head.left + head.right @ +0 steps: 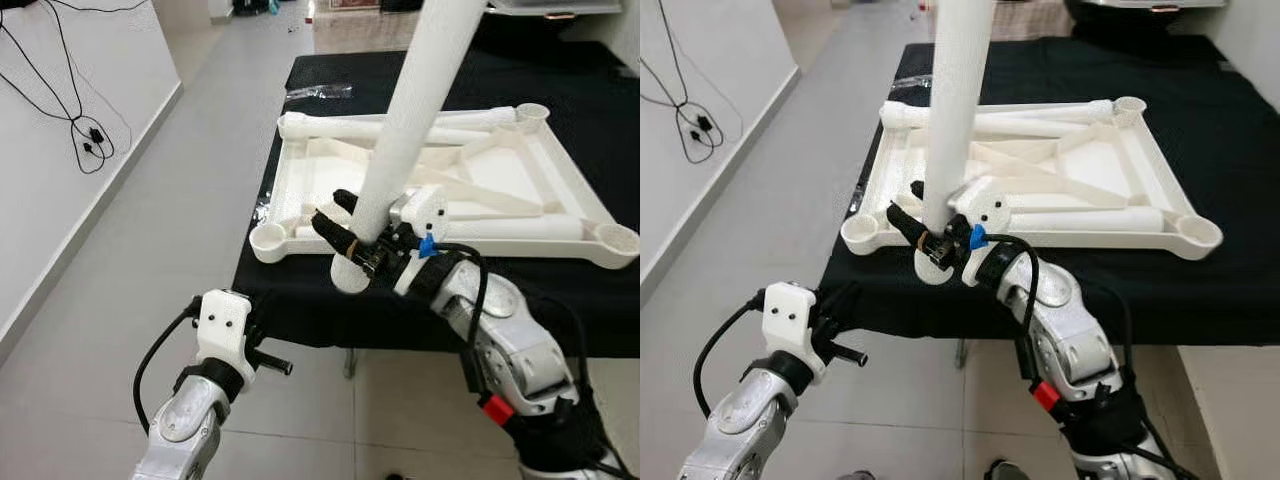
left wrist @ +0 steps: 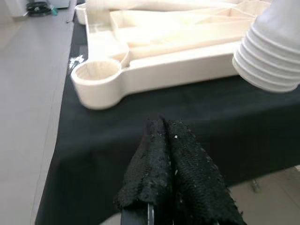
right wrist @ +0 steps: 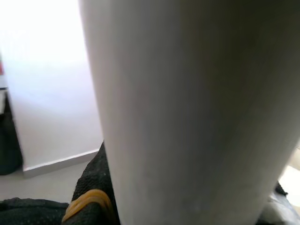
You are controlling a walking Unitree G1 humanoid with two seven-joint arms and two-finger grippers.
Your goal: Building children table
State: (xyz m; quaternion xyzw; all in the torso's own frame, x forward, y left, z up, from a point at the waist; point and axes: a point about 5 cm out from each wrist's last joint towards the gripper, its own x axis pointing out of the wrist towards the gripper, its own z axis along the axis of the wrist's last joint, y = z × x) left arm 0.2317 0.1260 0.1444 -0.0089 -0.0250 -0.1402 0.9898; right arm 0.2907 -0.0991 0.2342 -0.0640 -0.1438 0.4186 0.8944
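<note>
A white plastic children's table top (image 1: 520,170) lies upside down on a black-covered table (image 1: 580,90), with round sockets at its corners; the near-left socket (image 1: 268,238) is empty. My right gripper (image 1: 352,244) is shut on a long white table leg (image 1: 415,110), held nearly upright just in front of the top's near edge. The leg's ribbed threaded end (image 2: 269,70) hangs over the black cloth, beside the near-left socket (image 2: 96,75). My left gripper (image 2: 164,140) is shut, empty, low at the table's front edge (image 1: 275,365). Three more legs (image 1: 520,228) lie inside the top.
A grey tiled floor (image 1: 170,230) runs to the left of the table, with a white wall (image 1: 70,150) and hanging black cables (image 1: 88,140). A clear plastic bag (image 1: 318,92) lies on the cloth's far left corner.
</note>
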